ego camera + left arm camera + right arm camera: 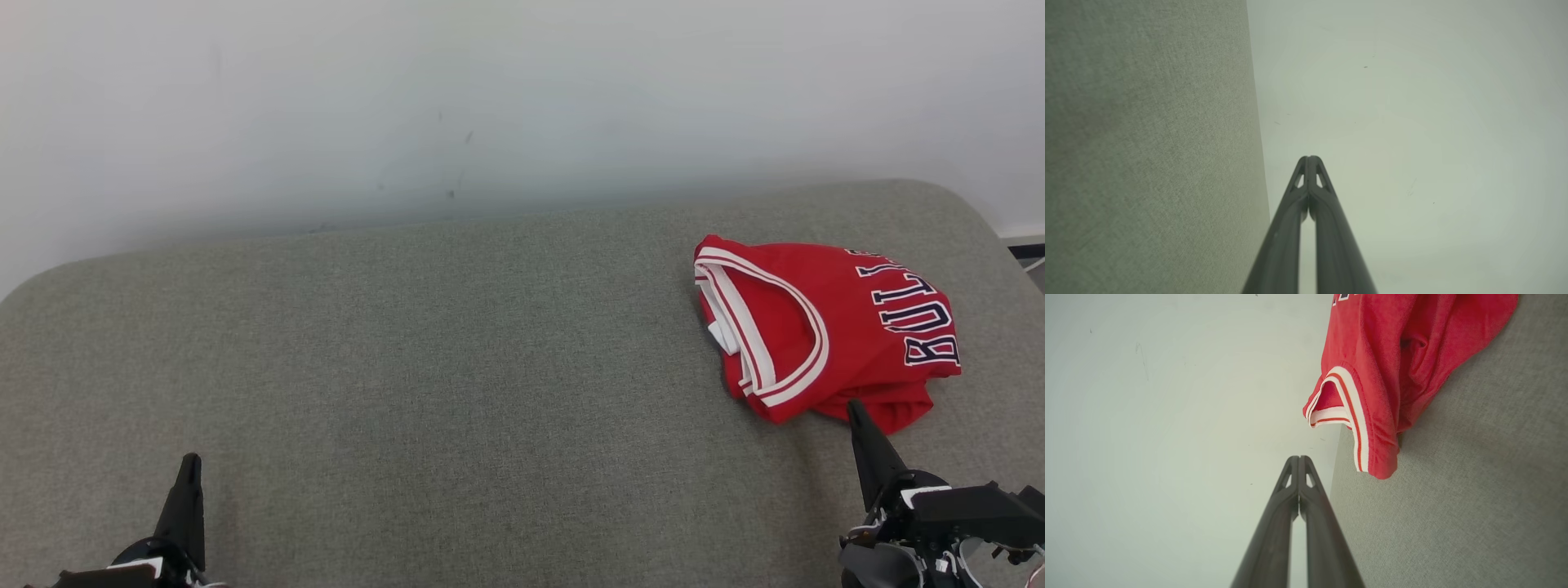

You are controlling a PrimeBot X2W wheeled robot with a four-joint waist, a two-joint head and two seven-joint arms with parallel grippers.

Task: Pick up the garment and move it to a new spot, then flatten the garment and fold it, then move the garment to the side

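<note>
The garment (824, 327) is a red jersey with white trim and dark lettering, lying folded at the right of the grey cushion (457, 359). Its trimmed edge (1372, 396) also shows in the right wrist view, ahead and to the right of that gripper's fingers. My right gripper (855, 408) is shut and empty, its tip just at the garment's near edge; whether it touches the cloth I cannot tell. In its own view the right gripper (1298, 458) has its fingers pressed together. My left gripper (191, 461) is shut and empty above the cushion's lower left, fingers together (1309, 158).
A pale wall (490, 106) rises behind the cushion's far edge. The cushion's rounded right corner (971, 212) lies beyond the garment, with a strip of floor and a cable (1030, 260) past it.
</note>
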